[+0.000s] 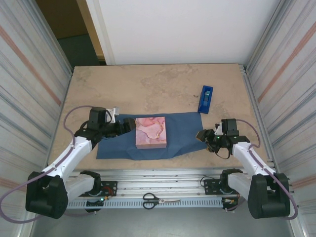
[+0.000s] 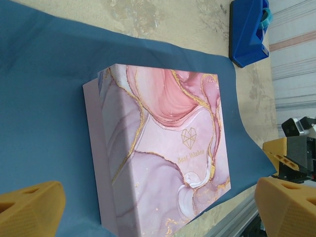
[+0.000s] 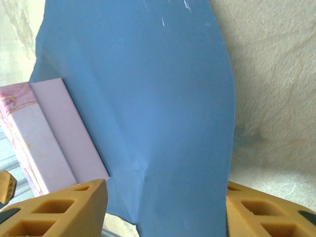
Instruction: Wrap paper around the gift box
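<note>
A: Where is the gift box (image 1: 151, 132)?
B: On the blue paper (image 1: 185, 137).
A: And around the box?
B: The left gripper (image 1: 130, 126) is just beside its left side and the right gripper (image 1: 201, 135) is off to its right. The tape dispenser (image 1: 206, 98) lies beyond it, rightward, and the scissors (image 1: 161, 199) lie nearer than it.

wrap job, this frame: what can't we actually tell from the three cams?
- Paper beneath the gift box: hidden by the box, every view.
- Tape dispenser: left wrist view, cut off by the top edge.
- Right gripper touching the paper or not: right wrist view, fingers cut by bottom edge; top view too small.
</note>
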